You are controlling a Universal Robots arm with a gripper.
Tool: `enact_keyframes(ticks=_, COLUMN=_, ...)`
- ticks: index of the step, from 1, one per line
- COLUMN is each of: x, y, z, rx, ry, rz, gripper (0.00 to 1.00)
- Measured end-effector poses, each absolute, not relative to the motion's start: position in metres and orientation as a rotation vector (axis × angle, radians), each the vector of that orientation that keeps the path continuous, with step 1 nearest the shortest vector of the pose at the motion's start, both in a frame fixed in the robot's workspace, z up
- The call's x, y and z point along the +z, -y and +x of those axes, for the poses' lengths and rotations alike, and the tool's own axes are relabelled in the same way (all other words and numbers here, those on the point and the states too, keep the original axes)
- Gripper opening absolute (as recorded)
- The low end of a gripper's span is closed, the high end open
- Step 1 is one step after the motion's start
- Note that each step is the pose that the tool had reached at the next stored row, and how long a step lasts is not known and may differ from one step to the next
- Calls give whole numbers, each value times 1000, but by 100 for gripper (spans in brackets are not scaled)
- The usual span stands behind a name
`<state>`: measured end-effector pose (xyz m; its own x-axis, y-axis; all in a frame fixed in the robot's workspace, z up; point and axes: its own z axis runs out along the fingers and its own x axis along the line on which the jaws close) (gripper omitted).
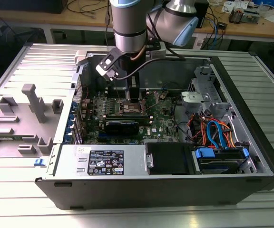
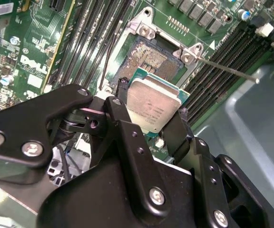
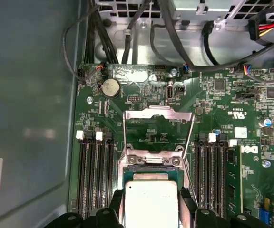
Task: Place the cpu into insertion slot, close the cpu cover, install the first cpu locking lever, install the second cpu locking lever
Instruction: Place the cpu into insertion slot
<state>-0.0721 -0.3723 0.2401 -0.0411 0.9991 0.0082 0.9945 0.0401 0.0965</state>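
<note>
Fingers [image 2: 122, 123] clenched on the cpu [image 2: 152, 105], gripping two opposite edges, chip hanging over the near part of the insertion slot [image 2: 151, 59]; slot bare just beyond the fingers; cpu cover [image 3: 158, 113] farther on, swung open

Single arm [image 1: 130, 23] reaching down from above, wrist upright, black gripper [image 2: 152, 102] pointing straight down, its two fingers [image 2: 123, 118] closed on opposite edges of the cpu [image 2: 149, 108], chip held flat between the fingertips

The grey arm [image 1: 130, 28] has blue caps [image 1: 188, 27], black jaws
</note>
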Motion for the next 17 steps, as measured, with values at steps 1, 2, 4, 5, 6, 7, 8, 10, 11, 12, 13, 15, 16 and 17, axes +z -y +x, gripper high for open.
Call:
enact_keyframes(ticks=1, x=238, y=372, z=-72, rx=117, ry=-2220, rz=2132, gripper=54)
enact_keyframes(ticks=2, x=236, y=372, z=-73, rx=117, ry=-2220, rz=2131, gripper=54)
enact_keyframes(ticks=4, x=232, y=372, z=-73, rx=117, ry=-2220, rz=2131, gripper=54)
enact_keyframes(ticks=5, x=229, y=372, z=-73, rx=117, ry=-2220, rz=2131, gripper=54)
enact_keyframes(ticks=6, x=227, y=372, z=-73, rx=117, ry=-2220, rz=2131, gripper=54)
enact_keyframes(ticks=7, x=225, y=372, z=-73, rx=118, ry=-2220, rz=2131, gripper=54)
enact_keyframes(ticks=8, x=222, y=372, z=-73, rx=117, ry=-2218, rz=2133, gripper=54)
enact_keyframes(ticks=10, x=218, y=372, z=-74, rx=117, ry=-2209, rz=2141, gripper=54)
enact_keyframes(ticks=11, x=216, y=372, z=-75, rx=117, ry=-2207, rz=2143, gripper=54)
enact_keyframes(ticks=12, x=215, y=372, z=-76, rx=117, ry=-2205, rz=2145, gripper=54)
enact_keyframes(ticks=13, x=214, y=372, z=-76, rx=118, ry=-2201, rz=2149, gripper=54)
enact_keyframes(ticks=15, x=212, y=372, z=-77, rx=117, ry=-2186, rz=2163, gripper=54)
enact_keyframes(ticks=16, x=211, y=372, z=-77, rx=116, ry=-2178, rz=2171, gripper=54)
enact_keyframes(ticks=17, x=210, y=372, z=-77, rx=116, ry=-2170, rz=2179, gripper=54)
